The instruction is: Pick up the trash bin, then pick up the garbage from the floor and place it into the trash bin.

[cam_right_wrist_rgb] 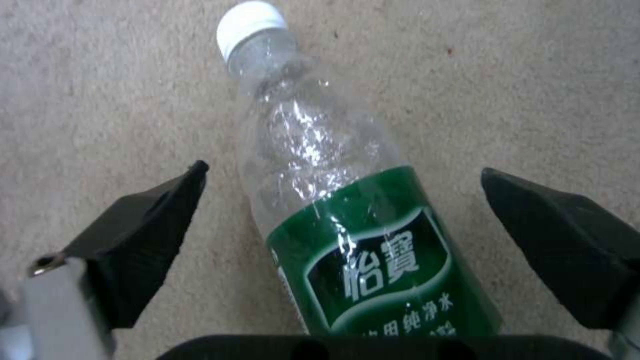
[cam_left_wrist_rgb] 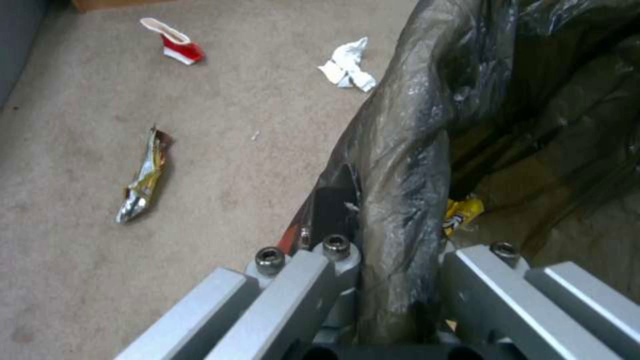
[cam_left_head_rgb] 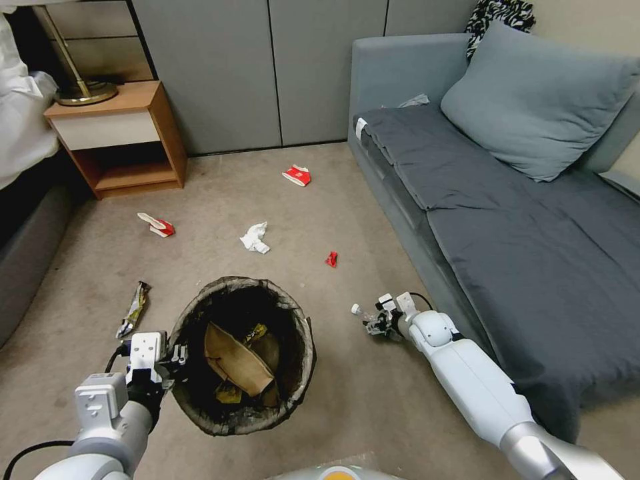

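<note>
A: What is the right wrist view giving us that the head view isn't?

B: The right gripper (cam_right_wrist_rgb: 343, 210) is sitting with fingers spread wide, the clear bottle (cam_right_wrist_rgb: 340, 200) lying between them untouched, green label and white cap showing.

A: And the trash bin (cam_left_head_rgb: 244, 356)?

B: The left gripper (cam_left_wrist_rgb: 400, 280) is pinching its dark-lined rim. The bottle is lying on the carpet (cam_left_head_rgb: 360, 400) just right of the bin; a tan carton (cam_left_head_rgb: 235, 360) is resting inside.
</note>
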You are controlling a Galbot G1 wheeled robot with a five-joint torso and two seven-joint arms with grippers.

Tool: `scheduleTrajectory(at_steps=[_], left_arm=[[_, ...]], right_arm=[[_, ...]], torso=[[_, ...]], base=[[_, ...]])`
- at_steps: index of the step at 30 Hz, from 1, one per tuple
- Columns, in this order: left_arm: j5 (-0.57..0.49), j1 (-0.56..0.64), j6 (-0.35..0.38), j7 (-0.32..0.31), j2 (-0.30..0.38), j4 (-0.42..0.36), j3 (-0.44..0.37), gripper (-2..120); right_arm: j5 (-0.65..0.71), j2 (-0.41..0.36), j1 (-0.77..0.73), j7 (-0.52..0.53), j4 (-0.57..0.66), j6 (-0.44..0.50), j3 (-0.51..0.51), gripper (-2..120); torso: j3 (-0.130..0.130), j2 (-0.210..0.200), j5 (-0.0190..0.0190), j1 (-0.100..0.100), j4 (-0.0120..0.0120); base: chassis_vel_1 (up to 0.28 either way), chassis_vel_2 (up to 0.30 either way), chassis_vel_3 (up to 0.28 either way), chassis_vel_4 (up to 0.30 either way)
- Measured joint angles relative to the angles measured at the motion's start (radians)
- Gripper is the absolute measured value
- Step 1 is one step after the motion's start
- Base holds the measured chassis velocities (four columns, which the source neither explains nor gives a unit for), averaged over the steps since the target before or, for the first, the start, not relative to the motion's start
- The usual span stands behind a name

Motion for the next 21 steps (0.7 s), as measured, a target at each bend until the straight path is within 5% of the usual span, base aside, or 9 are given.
scheduleTrajectory(at_steps=[14,21], left_arm=[[-0.005,-0.008,0.000,0.002,0.002,0.000,0.001,1],[-0.005,-0.008,0.000,0.003,0.001,0.000,0.001,1]], right_arm=[[-0.025,0.012,-0.017,-0.025,-0.031,0.051,0.032,43],[-0.027,0.012,-0.021,-0.025,-0.033,0.062,0.043,29]], torso=[[0.000,0.000,-0.0001,0.000,0.0000],[0.000,0.000,-0.0001,0.000,0.0000]], base=[[0.000,0.000,0.000,0.000],[0.000,0.000,0.000,0.000]])
